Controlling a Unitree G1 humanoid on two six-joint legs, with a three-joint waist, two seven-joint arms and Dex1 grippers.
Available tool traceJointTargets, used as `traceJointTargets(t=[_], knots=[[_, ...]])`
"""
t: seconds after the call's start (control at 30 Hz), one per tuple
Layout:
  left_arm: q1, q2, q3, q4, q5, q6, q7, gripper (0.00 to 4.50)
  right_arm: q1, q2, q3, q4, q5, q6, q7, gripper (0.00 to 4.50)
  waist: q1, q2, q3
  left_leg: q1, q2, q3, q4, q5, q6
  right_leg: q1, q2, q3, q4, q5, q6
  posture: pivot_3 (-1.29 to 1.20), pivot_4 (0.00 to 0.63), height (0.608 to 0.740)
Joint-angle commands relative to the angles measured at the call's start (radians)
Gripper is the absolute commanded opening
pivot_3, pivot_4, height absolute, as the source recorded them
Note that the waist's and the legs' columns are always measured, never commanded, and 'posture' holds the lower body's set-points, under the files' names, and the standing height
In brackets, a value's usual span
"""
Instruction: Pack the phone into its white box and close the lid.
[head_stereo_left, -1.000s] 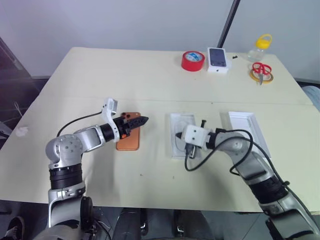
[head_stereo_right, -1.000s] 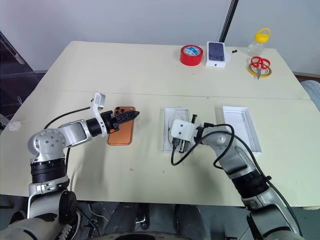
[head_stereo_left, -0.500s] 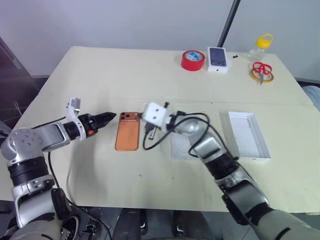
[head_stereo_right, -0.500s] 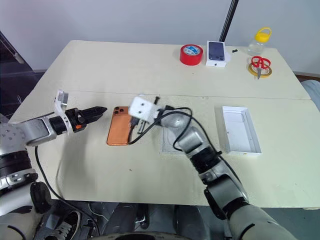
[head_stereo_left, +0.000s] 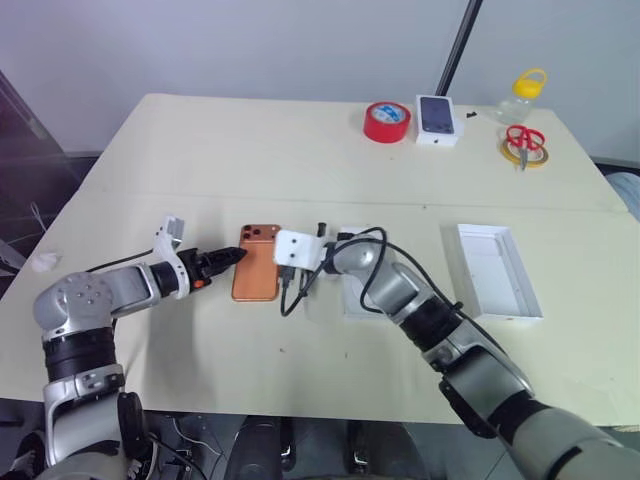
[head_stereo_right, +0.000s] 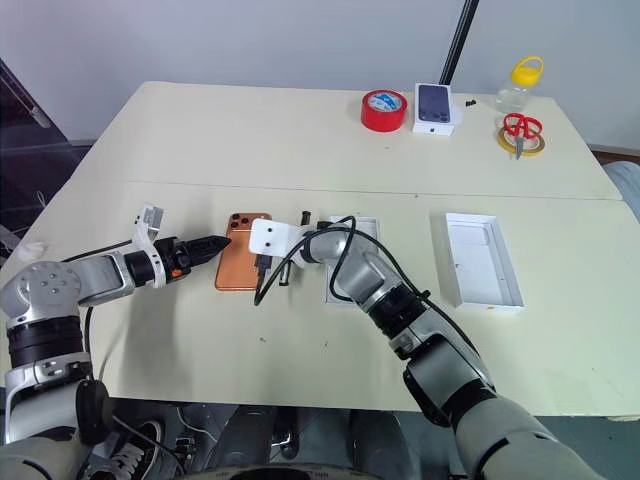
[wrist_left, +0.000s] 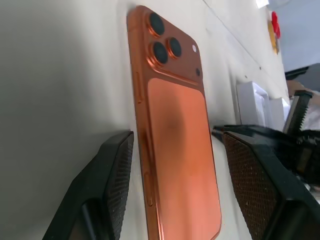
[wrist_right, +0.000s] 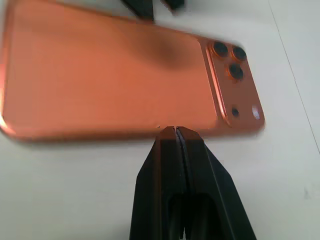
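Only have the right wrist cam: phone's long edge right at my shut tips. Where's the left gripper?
Observer: The left gripper is at the opposite long edge of the phone, fingers open and not gripping it.
Operator: Where's the box from here?
Observer: The white box lies on the table to the right of the phone, largely covered by the right arm. The phone lies on the table outside it.
Operator: And the lid?
Observer: The lid sits further right, open side up, apart from the box.
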Motion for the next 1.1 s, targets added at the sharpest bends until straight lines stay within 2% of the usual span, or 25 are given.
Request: traceJointTargets(t=[0.03,0.13,0.33,0.43,0.57,0.87,1.1], knots=[[0.018,-0.032,-0.068,0.012,0.025,0.02,-0.005,2.97,-0.001,-0.017,-0.017,-0.034,-0.003,-0.002,0.012,0.04,-0.001,0.0,0.0,0.0,0.0,0.0,0.0,0.0,0.0,0.0,0.0,0.0,0.0,0.0,0.0,0.0,0.15,0.733],[0.02,-0.046,-0.095,-0.003,0.032,0.04,-0.011,2.97,0.012,-0.015,-0.004,-0.011,-0.009,-0.004,0.005,0.04,0.0,0.001,-0.001,0.0,0.0,0.0,-0.001,0.0,0.0,0.0,0.0,0.0,0.0,0.0,0.0,0.0,0.15,0.733],[0.026,-0.076,-0.081,-0.002,0.04,0.073,0.002,2.97,0.044,0.086,-0.021,0.033,0.032,0.014,-0.018,0.04,-0.002,0.004,-0.004,0.001,0.0,0.0,-0.002,0.0,0.0,0.0,-0.001,0.001,0.0,0.0,0.0,0.0,0.15,0.733],[0.008,-0.136,-0.068,0.012,0.028,0.087,0.018,2.97,0.043,0.104,0.003,0.069,0.013,-0.015,-0.015,0.04,-0.003,0.007,-0.008,0.004,-0.001,0.0,-0.002,-0.001,0.002,0.0,-0.002,0.001,-0.001,-0.001,-0.003,0.0,0.15,0.733],[-0.006,-0.171,-0.066,0.009,0.042,0.085,0.036,2.97,0.033,0.1,-0.001,0.077,0.004,-0.025,-0.007,0.04,0.002,0.011,-0.012,0.015,-0.002,0.0,-0.007,-0.004,0.006,0.008,-0.003,0.001,-0.004,-0.002,-0.004,0.0,0.15,0.733],[-0.075,-0.179,-0.018,0.008,0.051,0.136,0.06,2.97,0.046,0.071,-0.003,0.074,-0.016,-0.041,0.0,0.04,-0.002,0.011,-0.012,0.014,-0.003,0.001,-0.01,-0.004,0.006,0.006,-0.004,0.001,-0.004,-0.001,-0.003,0.0,0.15,0.733],[-0.044,-0.154,-0.006,0.032,0.064,0.141,0.037,2.97,0.041,0.061,-0.01,0.07,-0.02,-0.046,-0.004,0.04,-0.006,0.011,-0.012,0.014,-0.003,0.001,-0.012,-0.003,0.004,0.005,-0.004,0.001,-0.004,-0.002,-0.003,0.0,0.15,0.733]])
